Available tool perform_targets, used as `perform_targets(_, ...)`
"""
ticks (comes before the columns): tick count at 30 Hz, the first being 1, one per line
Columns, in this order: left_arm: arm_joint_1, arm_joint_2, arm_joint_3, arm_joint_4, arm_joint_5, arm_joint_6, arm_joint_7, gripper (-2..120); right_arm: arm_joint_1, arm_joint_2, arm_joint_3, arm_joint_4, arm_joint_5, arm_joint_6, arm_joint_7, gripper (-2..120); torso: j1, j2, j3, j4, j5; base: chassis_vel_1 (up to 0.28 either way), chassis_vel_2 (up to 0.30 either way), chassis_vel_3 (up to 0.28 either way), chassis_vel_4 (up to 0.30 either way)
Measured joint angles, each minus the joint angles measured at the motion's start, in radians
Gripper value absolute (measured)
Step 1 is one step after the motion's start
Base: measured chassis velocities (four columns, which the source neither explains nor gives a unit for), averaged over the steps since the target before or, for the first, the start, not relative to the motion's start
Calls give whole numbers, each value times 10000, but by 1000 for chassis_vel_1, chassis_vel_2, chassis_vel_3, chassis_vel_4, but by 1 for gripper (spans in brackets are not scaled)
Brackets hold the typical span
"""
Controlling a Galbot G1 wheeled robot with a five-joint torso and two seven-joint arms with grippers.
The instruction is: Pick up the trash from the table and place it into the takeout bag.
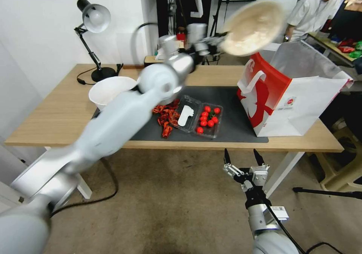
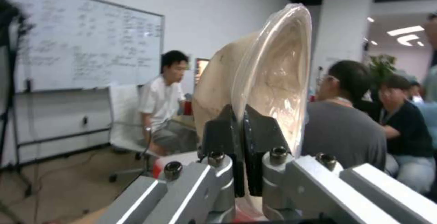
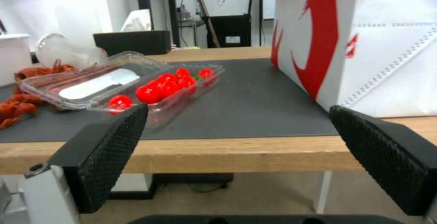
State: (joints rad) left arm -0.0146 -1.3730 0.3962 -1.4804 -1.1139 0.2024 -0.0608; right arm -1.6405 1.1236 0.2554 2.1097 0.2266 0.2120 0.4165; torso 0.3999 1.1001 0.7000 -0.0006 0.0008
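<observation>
The rim of a round beige bowl (image 2: 268, 80) is pinched between the two black fingers (image 2: 218, 138) of the left gripper (image 2: 240, 142), whose jaws are closed narrowly on the thin edge. The bowl is a deep dish of beige material with a glossy, translucent film over its concave face. In the left wrist view it stands on edge, its rim pointing away from the jaws. In the head view the bowl (image 1: 252, 27) is carried high above the table (image 1: 56, 110), tilted, just over the open mouth of the takeout bag (image 1: 301, 103); the left gripper (image 1: 217, 43) and its arm are blurred, so finer detail is hard to make out.

The bag is a boxy white carton-like sack with a red side panel, a white figure print, a white strap handle and a silvery lining. It stands on the dark grey mat (image 1: 230, 103) at the table's right end.

The right gripper (image 1: 243, 158) is held in front of the table's front edge with its jaws spread wide, holding nothing; its textured black pads (image 3: 109, 142) frame a clear plastic clamshell of small red tomatoes (image 3: 159, 84). Beside it lie red crayfish shells (image 1: 166, 118) and a white bowl (image 1: 109, 92), partly hidden by the left arm. The bag's top is cut off in the right wrist view.
</observation>
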Motion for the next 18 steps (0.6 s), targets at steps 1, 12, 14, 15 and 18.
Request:
perform_targets(1, -156, -176, 156, 253, 277, -50, 246, 0, -13, 4, 41, -1, 5, 0, 0, 100, 0, 0, 0, 2, -3, 0, 0, 0, 0)
perform_targets(12, -430, -418, 1118, 1221, 2837, -368, 1528, 9, 33, -11, 214, -241, 264, 196, -35, 100, 1, 0, 0, 9, -7, 0, 0, 0, 0)
perform_targets(14, -411, -448, 1109, 1260, 2905, -402, 1496, 15, 41, -13, 215, -257, 280, 220, -39, 100, 1, -1, 0, 9, -8, 0, 0, 0, 0)
perform_targets(15, -401, -490, 1056, 1290, 2928, -420, 1433, 19, 45, -19, 213, -300, 292, 252, -46, 100, 1, -1, 0, 8, -8, 0, 0, 0, 0)
perform_targets(18, -424, -516, 954, 1296, 2901, -429, 1372, 29, 45, -30, 203, -322, 301, 295, -64, 100, 0, -1, -1, 7, -8, 0, 0, 0, 0)
